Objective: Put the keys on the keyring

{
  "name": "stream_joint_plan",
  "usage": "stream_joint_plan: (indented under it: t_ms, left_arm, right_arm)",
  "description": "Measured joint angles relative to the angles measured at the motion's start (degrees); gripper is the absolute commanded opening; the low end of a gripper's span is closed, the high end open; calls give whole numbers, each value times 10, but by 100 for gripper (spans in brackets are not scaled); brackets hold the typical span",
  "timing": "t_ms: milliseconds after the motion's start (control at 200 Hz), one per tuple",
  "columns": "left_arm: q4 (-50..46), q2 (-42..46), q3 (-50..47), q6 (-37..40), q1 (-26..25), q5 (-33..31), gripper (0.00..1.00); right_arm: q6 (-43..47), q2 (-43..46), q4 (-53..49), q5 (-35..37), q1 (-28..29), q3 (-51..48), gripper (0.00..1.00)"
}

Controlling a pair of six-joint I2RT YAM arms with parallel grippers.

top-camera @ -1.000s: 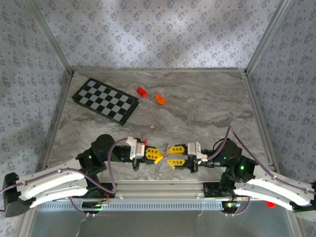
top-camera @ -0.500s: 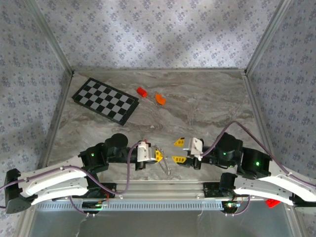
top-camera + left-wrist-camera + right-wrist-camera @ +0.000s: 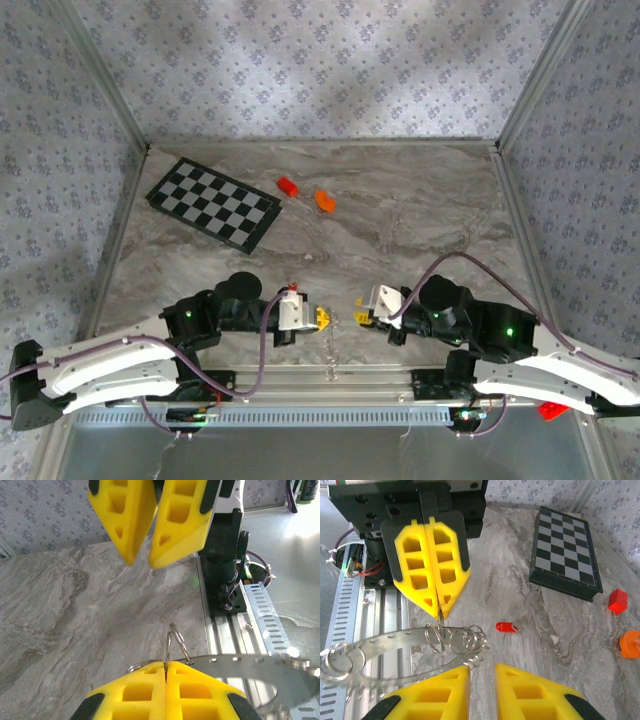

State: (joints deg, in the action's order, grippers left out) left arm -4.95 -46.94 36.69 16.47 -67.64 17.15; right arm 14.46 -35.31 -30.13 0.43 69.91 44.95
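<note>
From above, the left pincer (image 3: 320, 318) grips the keyring (image 3: 329, 347); its wrist view confirms closed fingers; the right wrist view shows the right pincer (image 3: 482, 669) slightly parted, empty, and the key (image 3: 506, 626) on the counter (image 3: 530, 650) beside the keyring, unthreaded.

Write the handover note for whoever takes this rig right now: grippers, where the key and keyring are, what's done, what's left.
Left gripper: shut, pinching a small ring of the keyring, held up near the table's front edge.
Right gripper: jaws slightly apart, empty, close to the keyring.
Red key: loose on the table, beyond the keyring.
Done: keyring in hand. Left: pick up the key, thread it on.
</note>
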Motion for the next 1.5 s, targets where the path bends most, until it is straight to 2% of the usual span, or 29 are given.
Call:
stream_joint_plan:
  t_ms: [475,1014,1109,1274,1344,1499]
  left_arm:
    - [2,15,0,0,0,0,0]
    - [10,31,0,0,0,-18,0]
    - [11,31,0,0,0,-18,0]
    - [10,31,0,0,0,-19,0]
    - [10,31,0,0,0,-22,0]
    - [8,29,0,0,0,-27,0]
  right_arm:
    - [0,-24,97,-56,0,-57,5]
    - [-27,-33,165,-94,25,-78,3]
    - [-29,-33,171,-92,31,-78,7]
    - [-29,-16,137,-59,47,-70,26]
    - [-21,-9,107,-34,58,-50,31]
    - [-3,-19,54,20,79,4,33]
